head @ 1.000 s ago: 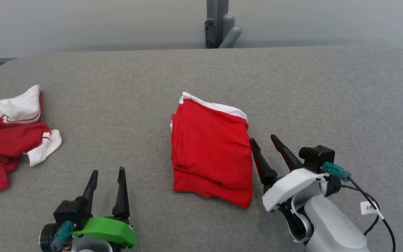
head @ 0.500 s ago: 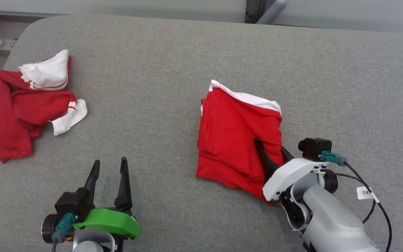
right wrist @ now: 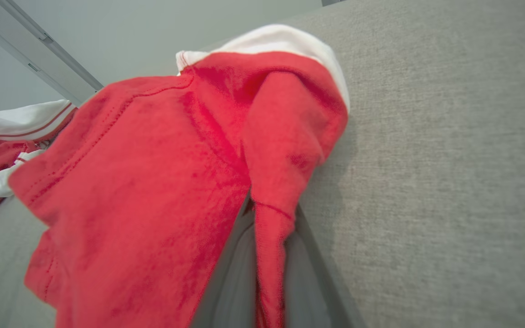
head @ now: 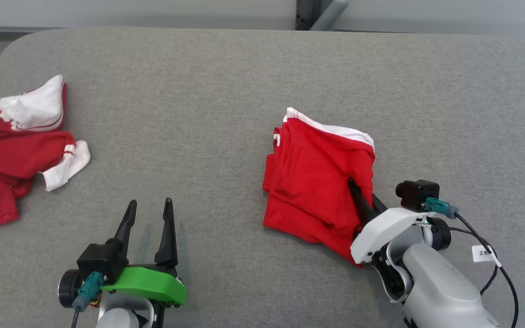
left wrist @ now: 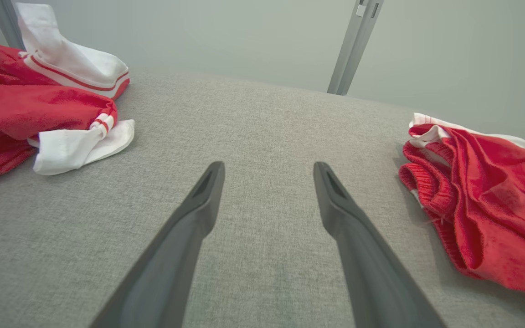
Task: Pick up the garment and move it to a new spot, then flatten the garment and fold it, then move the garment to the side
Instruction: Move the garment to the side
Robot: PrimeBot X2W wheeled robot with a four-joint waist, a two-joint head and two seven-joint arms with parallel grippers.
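The folded red garment (head: 317,182) with a white band lies in the middle of the grey table (head: 208,91); it also shows at the right of the left wrist view (left wrist: 476,191). My right gripper (head: 362,200) is shut on the garment's right edge, and in the right wrist view a fold of red cloth (right wrist: 280,150) is pinched between the two fingers. My left gripper (head: 148,217) stands open at the lower left over bare table, its fingers apart (left wrist: 267,182) with nothing between them.
A second, crumpled red and white garment (head: 12,150) lies at the table's left edge, seen too in the left wrist view (left wrist: 39,100). A grey post (head: 312,13) stands behind the table's far edge.
My right gripper moved left onto the folded garment's right edge and closed on it, rumpling the cloth. The head camera shifted. The left gripper stayed open.
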